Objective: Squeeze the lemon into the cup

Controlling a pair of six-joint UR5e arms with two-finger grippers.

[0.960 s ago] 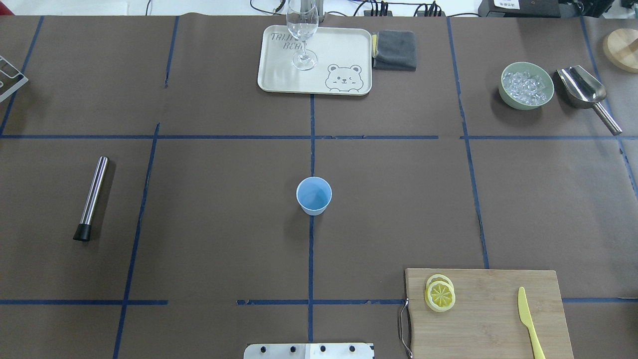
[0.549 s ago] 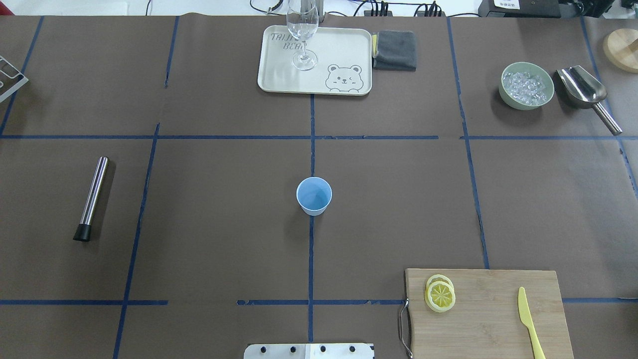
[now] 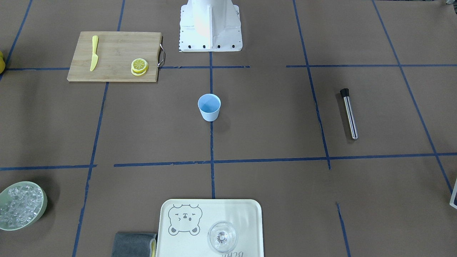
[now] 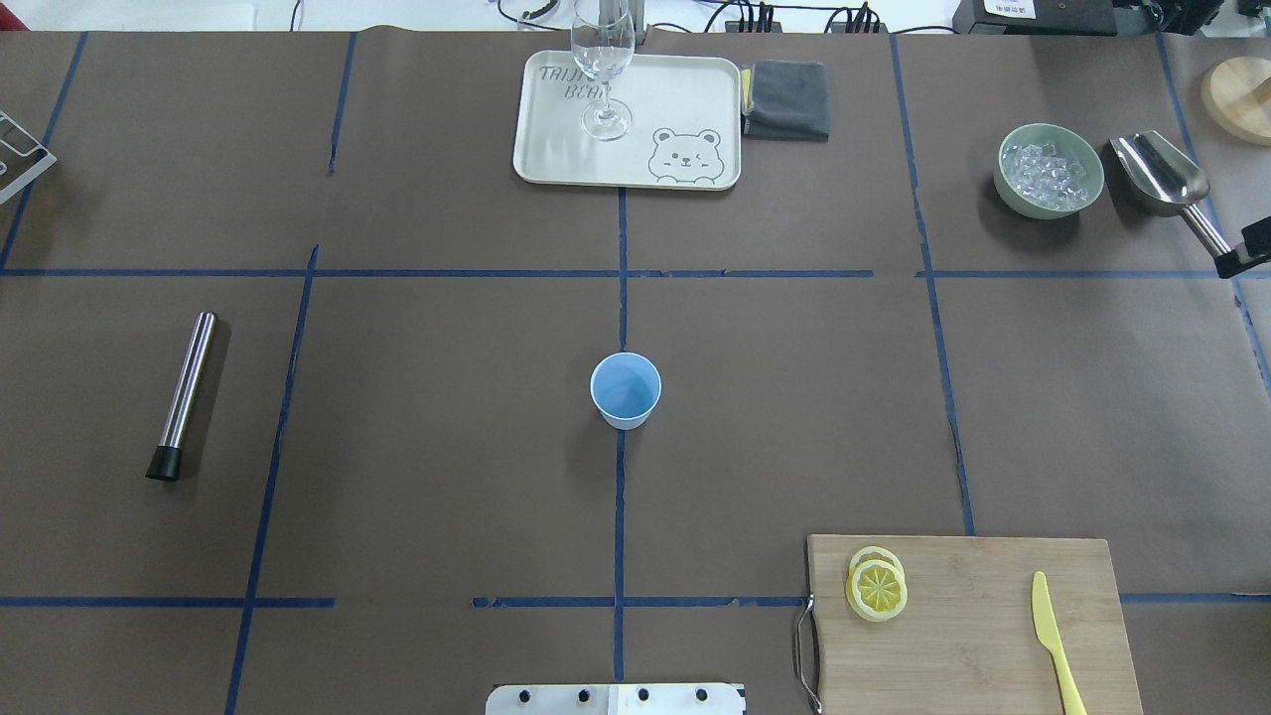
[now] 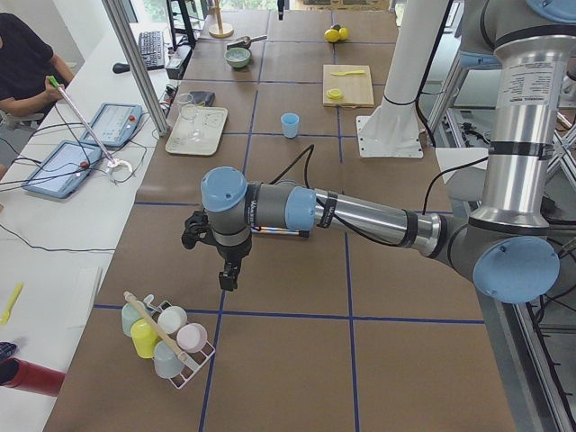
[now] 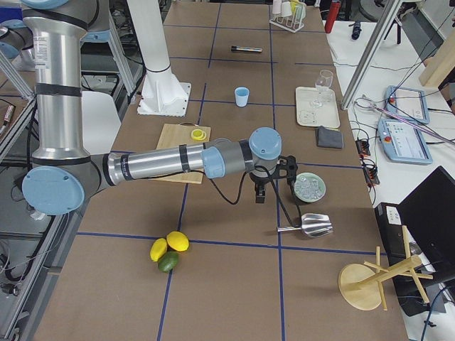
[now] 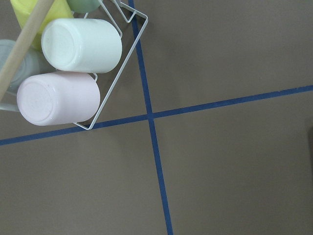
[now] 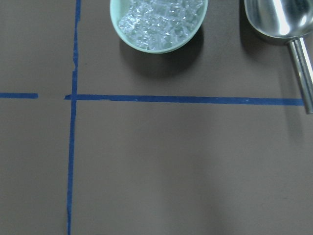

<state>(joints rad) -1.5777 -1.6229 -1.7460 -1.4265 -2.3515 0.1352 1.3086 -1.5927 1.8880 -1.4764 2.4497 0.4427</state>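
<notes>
1. While the lemon slices [image 4: 877, 586] lie overlapping on the cutting board [image 4: 978, 655], near its handle end, the cup [image 4: 626, 389] stands upright at the table's middle, well apart from them. Both are far from my claws.
2. My right claw [image 6: 259, 195] hangs just beside the bowl of ice [image 4: 1043, 213]. My left claw [image 5: 229, 274] hangs near the spare cups [image 7: 80, 44]. I cannot tell how far either is open, and I see nothing held.
3. Hazard A: the slices are thin, flat and stacked, so a pinch may lift both or push the upper one off.
4. Hazard B: the cup looks light, so a knock from my wrist could tip it. Its mouth is small, so juice could fall outside it.
5. Hazard C: my right arm's swing toward the board starts close to the bowl and the scoop [image 4: 1157, 174] and could clip either.
6. Counts: two slices showing, one blue cup, one board, one knife [image 4: 1053, 636], one bowl, one scoop.
7. Further counts: one glass [image 4: 602, 60] on one tray [image 4: 685, 94], one cloth [image 4: 786, 99], one metal rod [image 4: 186, 392], and five spare cups by my count.
</notes>
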